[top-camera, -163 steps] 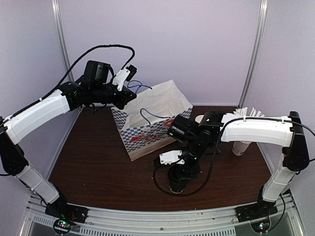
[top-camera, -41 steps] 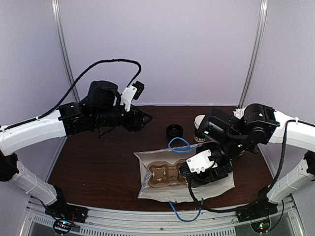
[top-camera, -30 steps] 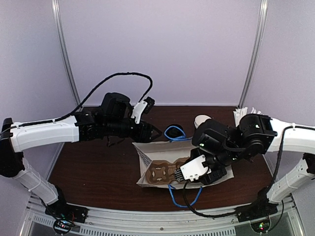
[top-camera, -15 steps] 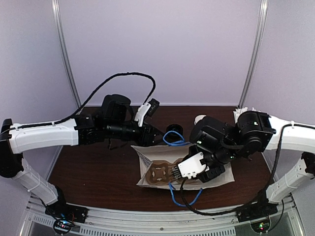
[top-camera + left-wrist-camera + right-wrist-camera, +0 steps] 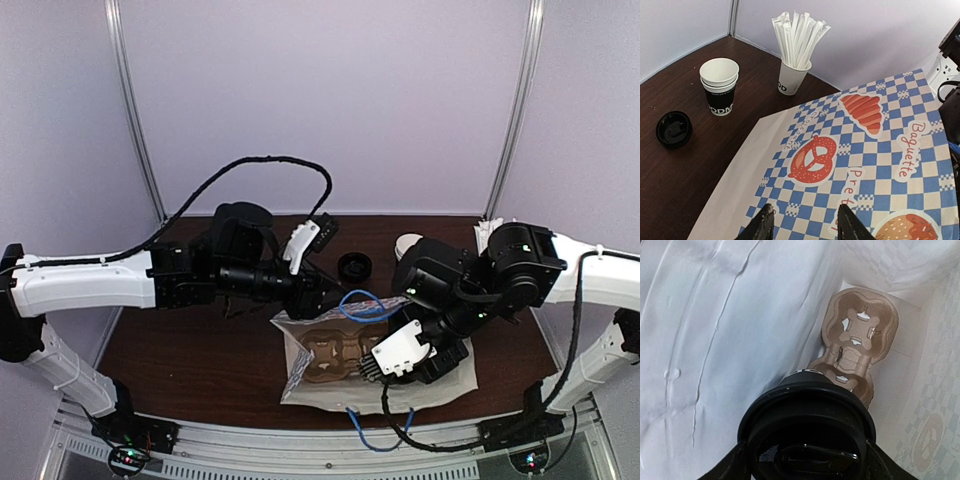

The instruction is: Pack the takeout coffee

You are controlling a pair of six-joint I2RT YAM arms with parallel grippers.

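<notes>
The takeout coffee, a black cup with a black lid, is held by its sides in my right gripper, which is shut on it. It hangs inside the mouth of the paper bag, which stands upright, just short of the brown cardboard cup carrier in the bag. From above, the right gripper hides the cup. My left gripper is open over the bag's blue-checked side, at the bag's far left edge. Nothing is between its fingers.
On the table behind the bag are a loose black lid, a stack of lidless cups and a white cup of wrapped straws. Blue bag handles stick out at the far and near sides.
The left gripper has moved right and down onto the bag's far edge, its jaws wider. The bag has shifted toward the near edge, and the right gripper has risen with the cup.
</notes>
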